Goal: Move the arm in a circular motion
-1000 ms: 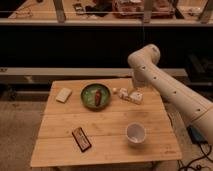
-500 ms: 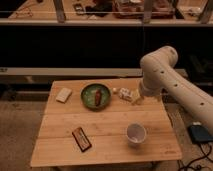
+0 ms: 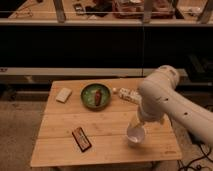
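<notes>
- The arm (image 3: 167,100), white with thick rounded segments, comes in from the right side of the view. It bends over the right half of the wooden surface (image 3: 60,147).
- Its bulky elbow joint hangs above the surface's far right corner. From there a segment drops towards the near right part of the surface.
- The end effector (image 3: 136,123) is at the arm's lower end, just above the white cup (image 3: 135,135). The arm mostly hides it, but it is well open and not holding anything. I cannot tell whether it touches the cup.
- The white cup stands upright near the near edge, right of centre.
- A green bowl (image 3: 90,91) sits near the middle of the far edge, with a reddish item (image 3: 98,98) lying in it.
- A pale block (image 3: 63,94) lies by the far left corner, well apart from the bowl.
- A dark packet (image 3: 81,139) with a red face lies flat near the near edge, left of centre and turned at an angle.
- Small white objects (image 3: 127,94) lie along the far edge just right of the bowl, partly covered by the arm.
</notes>
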Controlling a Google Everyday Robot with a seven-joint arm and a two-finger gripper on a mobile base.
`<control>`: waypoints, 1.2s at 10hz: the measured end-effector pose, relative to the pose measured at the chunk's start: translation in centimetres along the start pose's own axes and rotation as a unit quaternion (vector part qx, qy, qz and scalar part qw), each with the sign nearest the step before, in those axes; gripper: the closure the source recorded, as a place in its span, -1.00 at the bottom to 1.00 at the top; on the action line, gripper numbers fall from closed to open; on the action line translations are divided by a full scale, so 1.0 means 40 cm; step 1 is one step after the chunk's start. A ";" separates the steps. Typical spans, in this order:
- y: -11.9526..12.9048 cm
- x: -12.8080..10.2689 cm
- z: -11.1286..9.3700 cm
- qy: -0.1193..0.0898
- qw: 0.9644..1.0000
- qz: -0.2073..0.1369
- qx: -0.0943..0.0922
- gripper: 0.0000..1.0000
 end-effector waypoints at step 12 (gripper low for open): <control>-0.469 0.466 0.076 0.199 0.959 -0.200 0.040 -0.50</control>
